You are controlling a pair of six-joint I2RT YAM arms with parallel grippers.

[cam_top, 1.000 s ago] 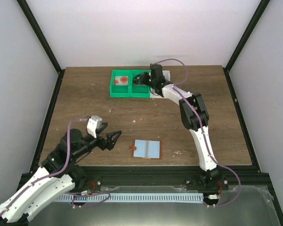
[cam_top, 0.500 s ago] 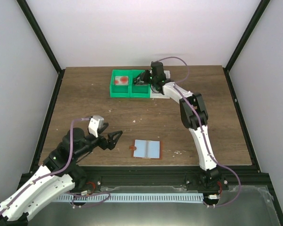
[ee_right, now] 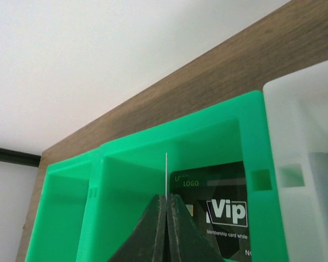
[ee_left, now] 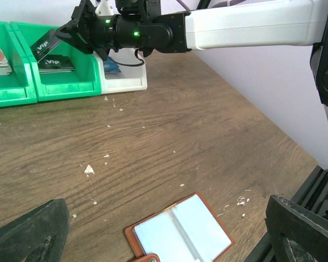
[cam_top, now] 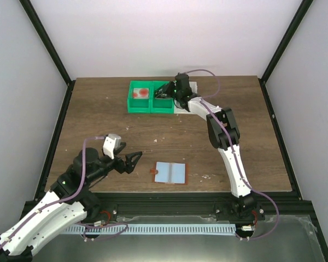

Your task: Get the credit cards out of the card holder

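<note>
Two fingers of the left gripper [cam_top: 128, 162] stand spread at 9 o'clock of the card holder [cam_top: 170, 173], lying open near the 6 o'clock edge of the table [cam_top: 98, 125]. Toward 12 o'clock, the right gripper [ee_right: 166, 203] pinches a black Vip card [ee_left: 45, 47] over the second green bin [cam_top: 163, 107].

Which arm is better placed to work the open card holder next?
Left. The left gripper is open, just beside the card holder at the near edge. The right gripper is across the table over the green bins, shut on a black card.
</note>
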